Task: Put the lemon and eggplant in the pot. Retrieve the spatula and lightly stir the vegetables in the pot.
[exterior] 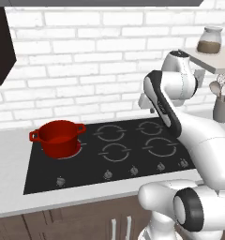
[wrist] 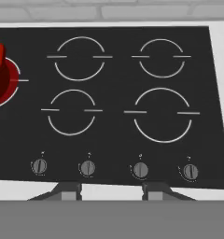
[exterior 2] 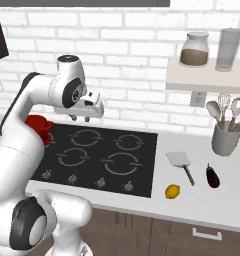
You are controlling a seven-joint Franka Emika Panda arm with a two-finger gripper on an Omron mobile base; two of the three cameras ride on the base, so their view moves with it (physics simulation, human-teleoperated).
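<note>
The red pot (exterior: 58, 143) stands on the cooktop's single left burner with nothing in it, and its edge shows in the hand view (wrist: 2, 84). On the counter right of the cooktop lie the yellow lemon (exterior 2: 173, 191), the dark purple eggplant (exterior 2: 212, 176) and a grey spatula (exterior 2: 182, 164) between them. My gripper (exterior 2: 86, 117) hangs open above the middle of the cooktop, pointing down, with nothing between its fingers. It is well apart from the pot and from the vegetables. Its two tips rise wide apart in the hand view (wrist: 111, 190).
The black five-burner cooktop (wrist: 114, 135) has a row of knobs (wrist: 140, 170) along its front. A grey utensil holder (exterior 2: 226, 139) stands at the back right. Above it a wall shelf (exterior 2: 207, 80) carries a jar (exterior 2: 194, 50) and a glass (exterior 2: 229, 49).
</note>
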